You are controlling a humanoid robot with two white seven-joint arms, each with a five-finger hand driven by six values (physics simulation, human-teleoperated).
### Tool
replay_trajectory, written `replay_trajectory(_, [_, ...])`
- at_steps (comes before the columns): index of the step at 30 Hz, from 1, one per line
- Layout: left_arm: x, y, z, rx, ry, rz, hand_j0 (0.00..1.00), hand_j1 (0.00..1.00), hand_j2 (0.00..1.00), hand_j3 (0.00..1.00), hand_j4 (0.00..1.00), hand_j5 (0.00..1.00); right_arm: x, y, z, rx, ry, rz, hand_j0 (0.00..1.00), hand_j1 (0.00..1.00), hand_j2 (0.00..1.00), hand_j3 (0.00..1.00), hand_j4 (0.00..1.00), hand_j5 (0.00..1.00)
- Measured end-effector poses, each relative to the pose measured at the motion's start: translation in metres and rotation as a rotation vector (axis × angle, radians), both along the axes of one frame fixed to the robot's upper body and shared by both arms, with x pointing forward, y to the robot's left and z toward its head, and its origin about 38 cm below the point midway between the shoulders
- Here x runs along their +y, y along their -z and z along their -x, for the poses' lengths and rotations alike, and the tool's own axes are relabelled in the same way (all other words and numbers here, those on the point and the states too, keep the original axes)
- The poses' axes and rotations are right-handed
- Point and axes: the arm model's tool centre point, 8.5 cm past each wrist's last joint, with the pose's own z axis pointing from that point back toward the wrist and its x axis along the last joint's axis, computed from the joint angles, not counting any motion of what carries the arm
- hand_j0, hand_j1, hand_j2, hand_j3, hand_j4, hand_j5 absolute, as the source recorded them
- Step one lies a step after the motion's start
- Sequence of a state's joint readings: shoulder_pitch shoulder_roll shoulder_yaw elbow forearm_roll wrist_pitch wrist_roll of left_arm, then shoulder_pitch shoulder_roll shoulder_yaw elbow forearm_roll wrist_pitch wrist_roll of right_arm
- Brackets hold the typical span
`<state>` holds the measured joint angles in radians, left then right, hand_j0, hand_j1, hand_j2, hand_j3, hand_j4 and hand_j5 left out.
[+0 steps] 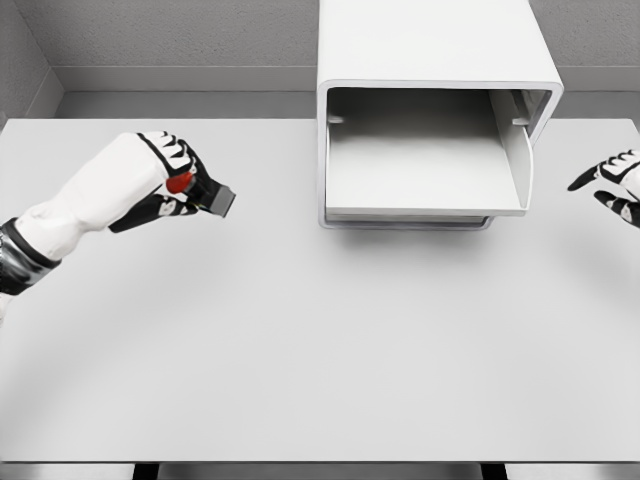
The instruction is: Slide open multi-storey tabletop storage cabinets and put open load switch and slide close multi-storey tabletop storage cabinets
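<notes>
- While our left hand (178,185) hangs over the white table (300,340), well to the left of the storage cabinet (437,60), its fingers are curled tight around the load switch (205,195).
- We see the switch as a small dark block with a red part on it, its dark end sticking out of our fist toward the cabinet; it is off the tabletop and well apart from the cabinet.
- We find the cabinet standing at the far side of the table, a white rounded box whose front faces us.
- Its drawer (425,165) is slid out toward us, a shallow white tray with nothing lying on its floor; the front lip of the drawer reaches the near edge of the cabinet's shadow on the table.
- Our right hand (612,183) shows only at the frame edge, to the right of the cabinet and level with the drawer, apart from it.
- Its fingers are spread and relaxed, pointing toward the cabinet, and they hold nothing.
- We cannot tell how many storeys the cabinet has, since only this one drawer opening shows.
</notes>
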<state>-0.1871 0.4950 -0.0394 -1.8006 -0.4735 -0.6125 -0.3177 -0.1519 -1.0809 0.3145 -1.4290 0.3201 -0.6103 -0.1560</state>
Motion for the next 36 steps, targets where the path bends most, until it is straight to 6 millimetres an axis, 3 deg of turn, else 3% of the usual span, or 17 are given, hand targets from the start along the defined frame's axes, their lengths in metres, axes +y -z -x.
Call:
replay_trajectory(19, [-0.034,-0.015,-0.01,-0.05,0.066,0.05,0.37,0.37,0.37,0.37,0.37,0.37,-0.009,0.034,0.016,0.083,0.031,0.005,0.58,0.58,0.58,0.58,0.58,0.58])
replay_trajectory(31, [-0.067,-0.024,-0.014,-0.086,0.12,0.077,0.37,0.37,0.37,0.37,0.37,0.37,-0.002,0.04,0.017,0.083,0.015,0.006,0.58,0.58,0.58,0.58,0.58,0.58])
replay_trajectory(36, [-0.079,-0.025,-0.015,-0.098,0.131,0.09,0.37,0.37,0.37,0.37,0.37,0.37,0.011,0.042,0.022,0.086,-0.019,-0.006,0.58,0.58,0.58,0.58,0.58,0.58])
